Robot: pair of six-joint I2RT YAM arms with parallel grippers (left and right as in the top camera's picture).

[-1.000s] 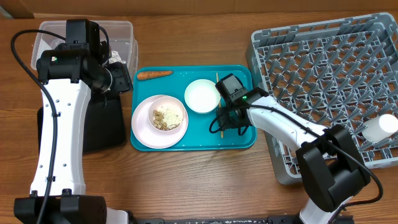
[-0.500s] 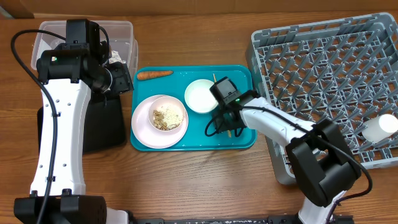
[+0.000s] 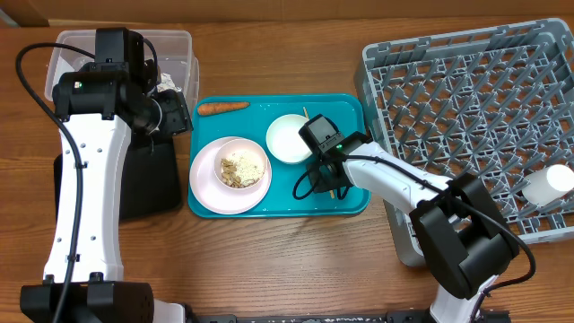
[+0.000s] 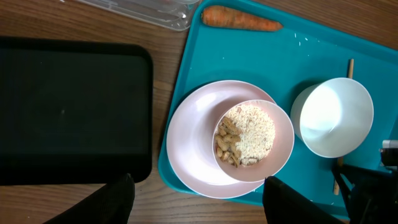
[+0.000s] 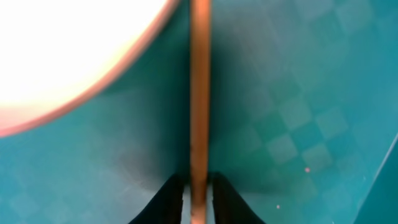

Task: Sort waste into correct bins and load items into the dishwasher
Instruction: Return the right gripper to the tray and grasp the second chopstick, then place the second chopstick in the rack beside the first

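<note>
A teal plastic serving tray (image 3: 350, 203) lies at the centre of the overhead frame. In its lower left sits a round pale pink plate (image 3: 204, 182), and on the plate's right part stands a small pale pink bowl (image 3: 244, 168) holding beige crumbly food scraps (image 4: 249, 132). A white bowl (image 3: 289, 139) stands to the upper right of the plate, with a thin wooden chopstick (image 4: 350, 67) just beside its right edge. A small orange carrot (image 3: 222, 108) lies in the tray's upper left. Left of the tray, a clear rectangular plastic tub (image 3: 177, 41) occupies the upper left corner, with a shallow black rectangular tray (image 3: 148, 184) below it. A large square grey plastic dish rack (image 3: 448, 90) fills the right side, and a white cup (image 3: 549, 186) lies in it at the right edge.

The teal plastic serving tray (image 5: 292, 124) is smooth with a faint checkered sheen. The thin wooden chopstick (image 5: 199, 93) looks matt. The shallow black rectangular tray (image 4: 68, 112) is matt.
</note>
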